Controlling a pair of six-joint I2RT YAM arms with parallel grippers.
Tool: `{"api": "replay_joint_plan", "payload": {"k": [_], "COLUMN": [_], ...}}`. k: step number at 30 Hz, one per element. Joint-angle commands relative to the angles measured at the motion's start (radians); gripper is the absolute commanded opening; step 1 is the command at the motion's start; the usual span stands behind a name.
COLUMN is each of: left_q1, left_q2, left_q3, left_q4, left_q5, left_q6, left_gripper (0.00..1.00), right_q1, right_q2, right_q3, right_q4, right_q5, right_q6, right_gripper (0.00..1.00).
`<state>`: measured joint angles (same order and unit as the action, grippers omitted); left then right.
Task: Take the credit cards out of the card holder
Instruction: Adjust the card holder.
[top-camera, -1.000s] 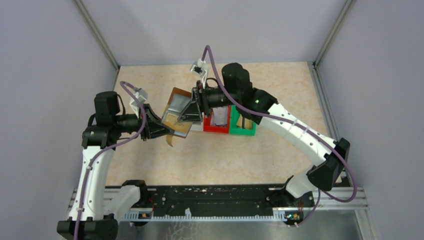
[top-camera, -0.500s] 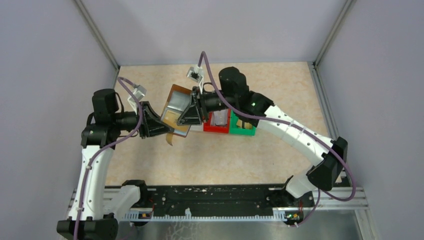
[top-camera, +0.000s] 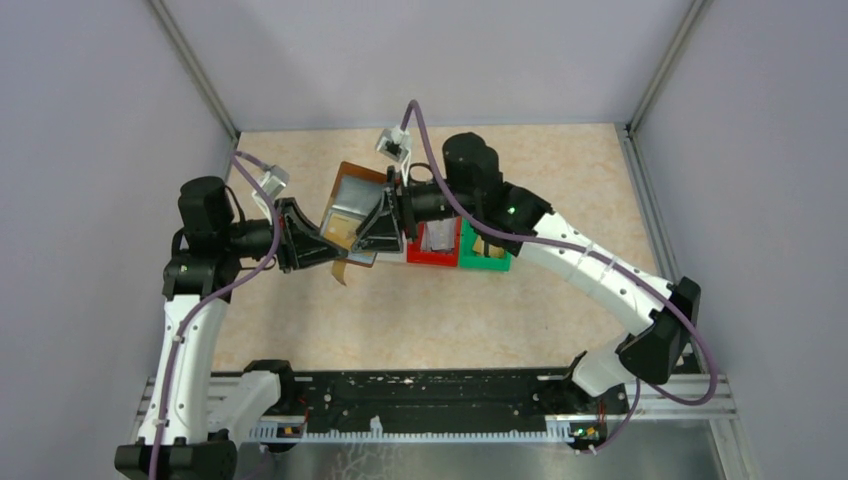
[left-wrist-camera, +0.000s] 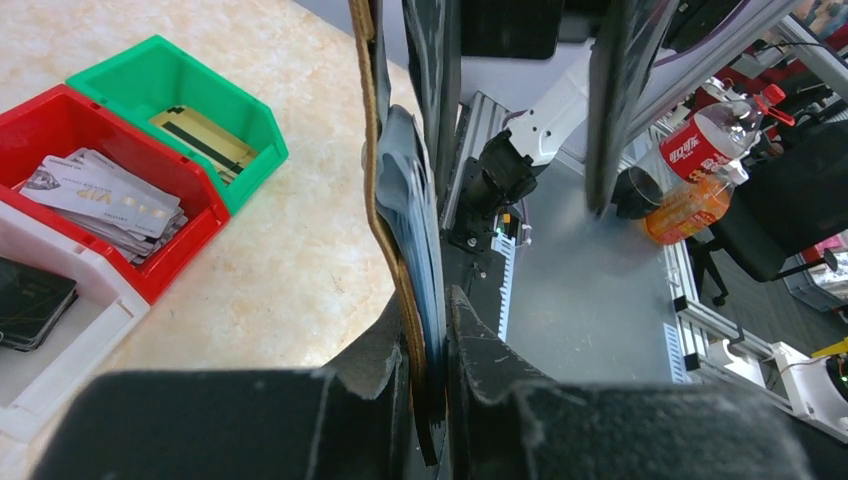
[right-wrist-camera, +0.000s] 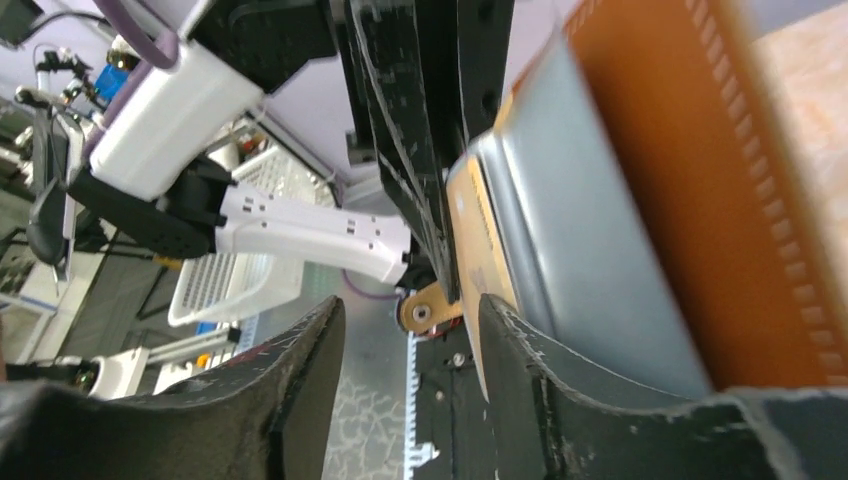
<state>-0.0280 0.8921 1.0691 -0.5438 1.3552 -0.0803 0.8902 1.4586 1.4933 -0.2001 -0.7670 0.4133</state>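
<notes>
With left gripper (top-camera: 328, 250) clamped on holder (top-camera: 352, 200) lower edge, open in the air over mid-tabletop (top-camera: 560, 290) by the bins (top-camera: 430, 260), and right gripper (right-wrist-camera: 410, 310) half-open, empty, beside the sleeves (right-wrist-camera: 560, 230), straddle the gold card (right-wrist-camera: 475, 250) edge, pinch, pull straight along the sleeve.

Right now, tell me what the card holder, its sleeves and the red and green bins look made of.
The card holder: brown leather or leather-look, matte, stitched along its edge. Its sleeves: probably thin clear plastic, bluish, glossy. The red bin and green bin: rigid moulded plastic, with smooth, slightly shiny walls.
</notes>
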Motion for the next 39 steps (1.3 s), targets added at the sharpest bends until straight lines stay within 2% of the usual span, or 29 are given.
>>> {"api": "replay_joint_plan", "payload": {"k": [1, 9, 15, 18, 22, 28, 33, 39], "left_q1": [-0.007, -0.007, -0.008, -0.007, -0.007, -0.007, -0.007, -0.007], "left_q2": [-0.019, -0.036, -0.044, -0.04, -0.033, -0.025, -0.025, -0.022], "left_q3": [0.008, 0.01, 0.007, 0.008, 0.008, 0.004, 0.008, 0.009], "left_q4": [0.028, 0.028, 0.028, 0.028, 0.03, 0.044, 0.046, 0.061], "left_q5": [0.112, 0.123, 0.107, 0.092, 0.058, 0.026, 0.023, 0.02], "left_q6": [-0.014, -0.022, -0.027, -0.035, -0.048, -0.066, -0.077, -0.116], "left_gripper": [0.01, 0.01, 0.02, 0.03, 0.04, 0.02, 0.02, 0.05], "right_q1": [-0.051, -0.062, -0.06, -0.057, -0.039, -0.022, -0.006, 0.007], "right_q2": [-0.02, -0.008, 0.018, 0.005, -0.008, -0.015, -0.027, -0.026], "right_q3": [0.103, 0.098, 0.089, 0.055, 0.017, -0.021, -0.039, -0.056], "right_q4": [0.012, 0.059, 0.08, 0.129, 0.141, 0.114, 0.096, 0.105], "right_q5": [0.077, 0.054, -0.025, -0.047, -0.019, 0.067, 0.117, 0.157], "right_q6": [-0.03, 0.006, 0.047, 0.066, 0.051, 0.0, -0.066, -0.09], "right_gripper": [0.54, 0.56, 0.43, 0.4, 0.35, 0.27, 0.25, 0.13]}}
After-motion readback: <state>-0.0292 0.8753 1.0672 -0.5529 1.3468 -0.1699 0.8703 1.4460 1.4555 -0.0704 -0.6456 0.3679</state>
